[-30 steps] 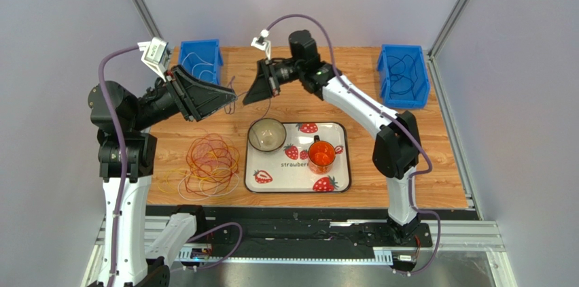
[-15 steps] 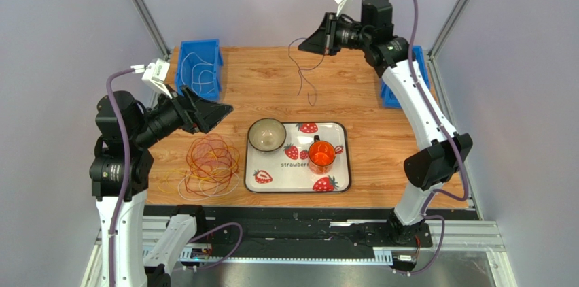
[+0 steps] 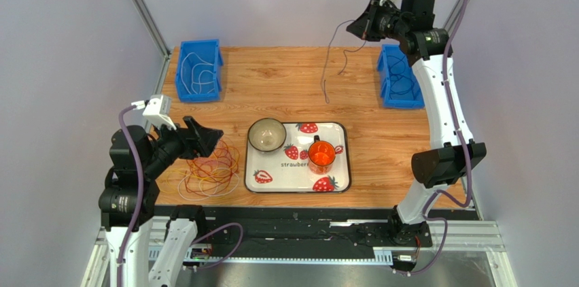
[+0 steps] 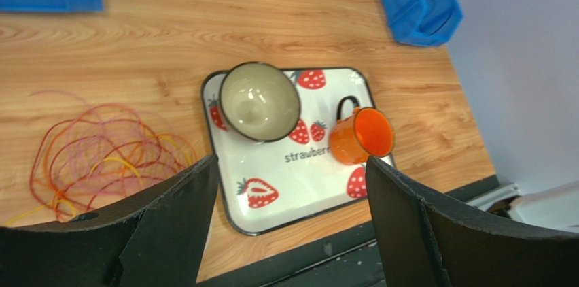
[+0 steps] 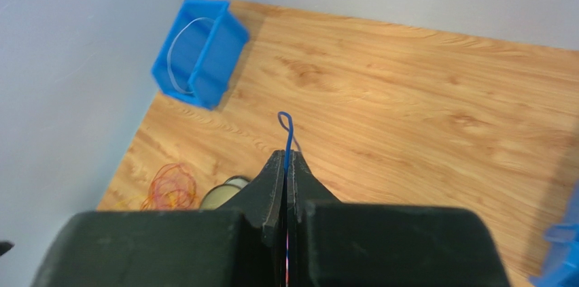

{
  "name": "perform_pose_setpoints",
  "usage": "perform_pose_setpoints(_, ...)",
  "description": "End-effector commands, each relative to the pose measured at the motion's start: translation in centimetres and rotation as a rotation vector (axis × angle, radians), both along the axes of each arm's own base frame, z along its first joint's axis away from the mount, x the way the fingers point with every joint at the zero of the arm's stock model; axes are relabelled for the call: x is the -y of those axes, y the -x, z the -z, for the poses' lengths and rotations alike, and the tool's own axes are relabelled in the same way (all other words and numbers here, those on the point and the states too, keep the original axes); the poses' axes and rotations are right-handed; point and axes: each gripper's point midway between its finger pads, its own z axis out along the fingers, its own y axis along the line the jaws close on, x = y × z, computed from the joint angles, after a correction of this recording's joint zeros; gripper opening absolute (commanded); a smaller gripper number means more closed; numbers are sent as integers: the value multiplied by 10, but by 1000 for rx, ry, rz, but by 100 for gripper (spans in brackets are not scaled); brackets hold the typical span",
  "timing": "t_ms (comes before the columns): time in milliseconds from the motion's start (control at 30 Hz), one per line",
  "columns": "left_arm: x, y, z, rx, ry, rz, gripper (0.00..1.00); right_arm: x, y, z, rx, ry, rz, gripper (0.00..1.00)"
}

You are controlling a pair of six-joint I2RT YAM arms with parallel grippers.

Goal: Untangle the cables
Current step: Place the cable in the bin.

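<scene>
A tangled pile of yellow, orange, red and purple cables lies on the wooden table left of the tray, also seen in the left wrist view as the pile. My left gripper hovers at the pile's upper left edge, open, its gap empty. Raised high at the back right, my right gripper is shut on one thin dark cable, which hangs down toward the table. In the right wrist view the cable sticks out blue from the shut gripper.
A strawberry tray holds a bowl and an orange mug. A blue bin with white cable sits back left. Another blue bin with dark cable stands back right, just below my right gripper.
My left gripper opened, then dropped and pulled back to the pile. My right arm rose and swung right toward the right bin, carrying the dark cable along.
</scene>
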Motion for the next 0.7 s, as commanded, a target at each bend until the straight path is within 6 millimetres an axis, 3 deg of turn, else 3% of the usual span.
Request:
perform_pose_setpoints(0,-19,2,18,28,-68,-92,86,38,-10,-31,115,86,133,0)
perform_pose_setpoints(133,-25,7,42,8,-92,-119,86,65,-19,-37,142,131,219,0)
perform_pose_setpoints(333,-18,11,60,-3,-56,-98,84,115,-34,-37,170,222,375,0)
perform_pose_setpoints(400,-20,10,60,0,-55,-107,84,131,-39,-32,159,234,419,0)
perform_pose_setpoints(467,-23,7,57,11,-63,-129,84,133,-43,-30,158,238,434,0)
perform_pose_setpoints(500,-25,5,56,13,-67,-137,84,152,-46,-28,152,243,474,0)
perform_pose_setpoints(667,-43,-2,59,8,-87,-245,83,183,-58,-21,147,273,562,0)
